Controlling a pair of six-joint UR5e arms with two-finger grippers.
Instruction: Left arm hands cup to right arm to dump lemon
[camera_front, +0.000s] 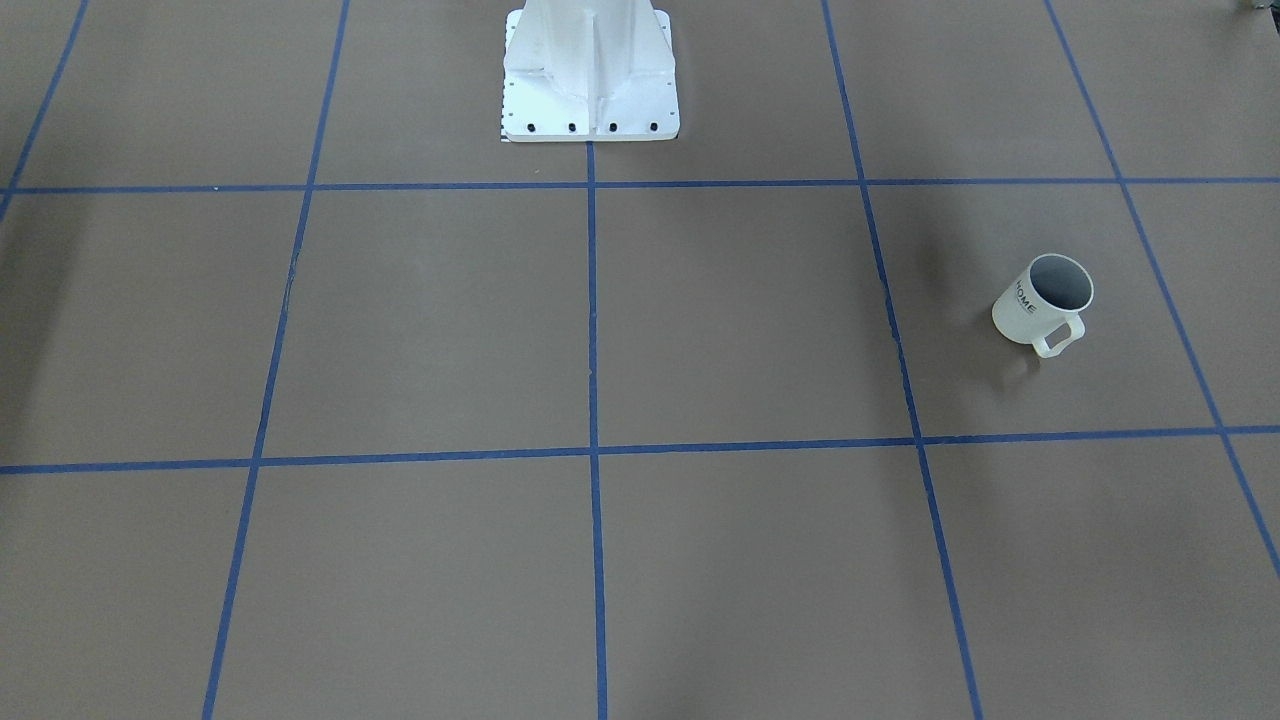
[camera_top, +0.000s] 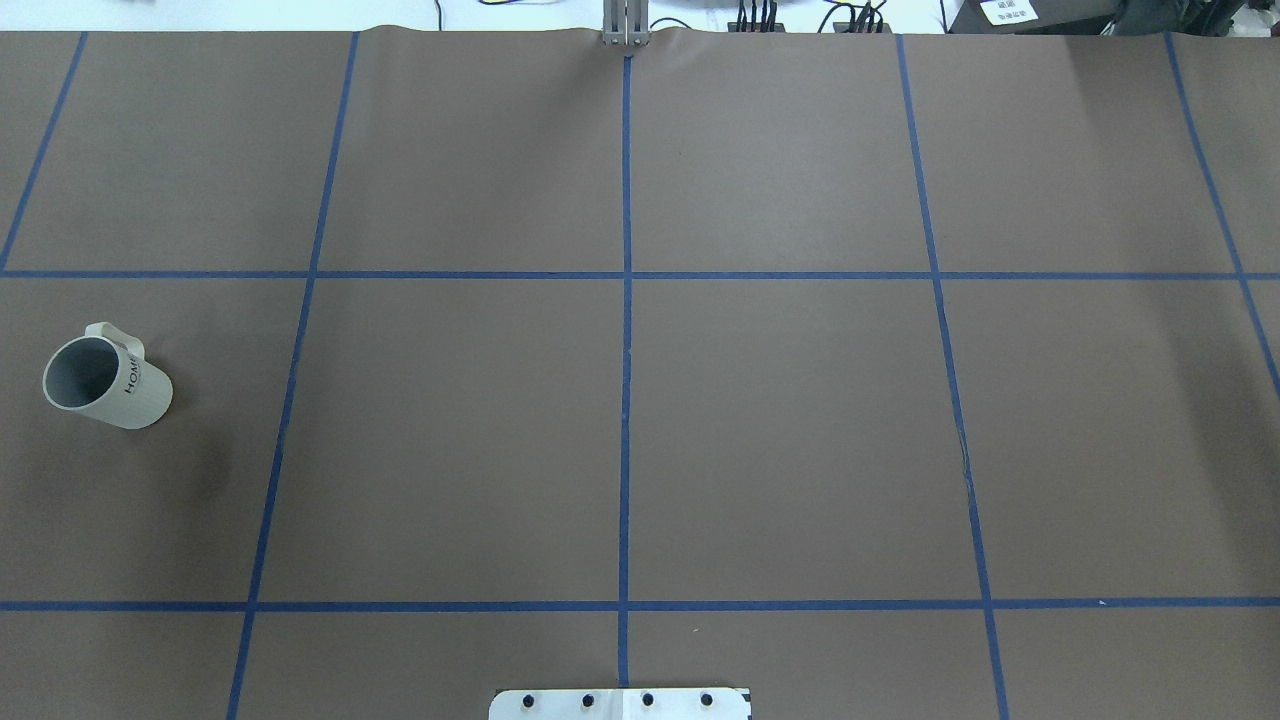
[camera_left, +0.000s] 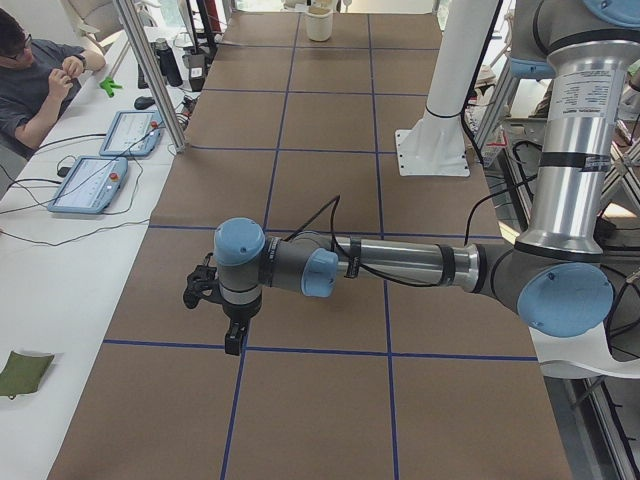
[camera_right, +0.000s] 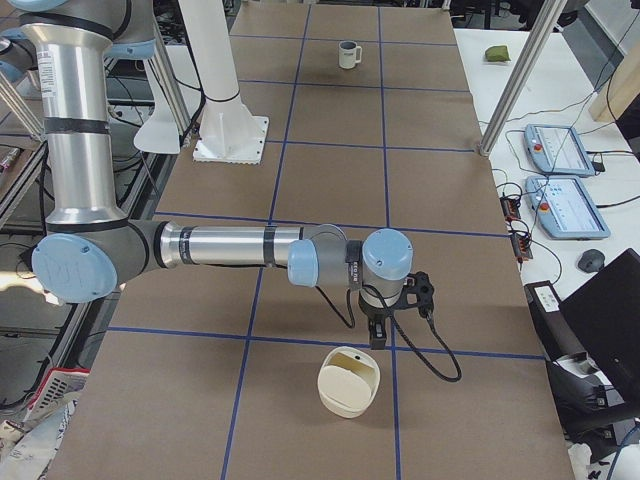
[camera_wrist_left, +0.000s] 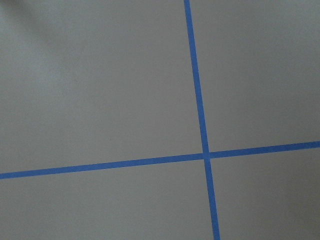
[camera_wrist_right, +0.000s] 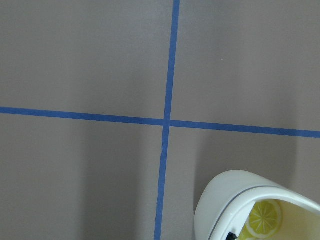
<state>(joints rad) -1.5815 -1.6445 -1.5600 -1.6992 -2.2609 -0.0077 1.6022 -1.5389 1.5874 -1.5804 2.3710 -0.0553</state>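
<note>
Cup (camera_front: 1043, 303) upright on table (camera_front: 700, 330), robot's left side, handle (camera_front: 1058, 338) twd operators; lemon not seen inside. Prob. light, rigid, glazed-slick, breakable: pinch rim wall opp. handle. Left gripper (camera_left: 233, 340), right gripper (camera_right: 377, 335): both empty; opening cannot tell, side views only.

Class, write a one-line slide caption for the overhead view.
Cup marked HOME stands upright on the robot's left of the blue-taped table, handle pointing away from the robot.
</note>
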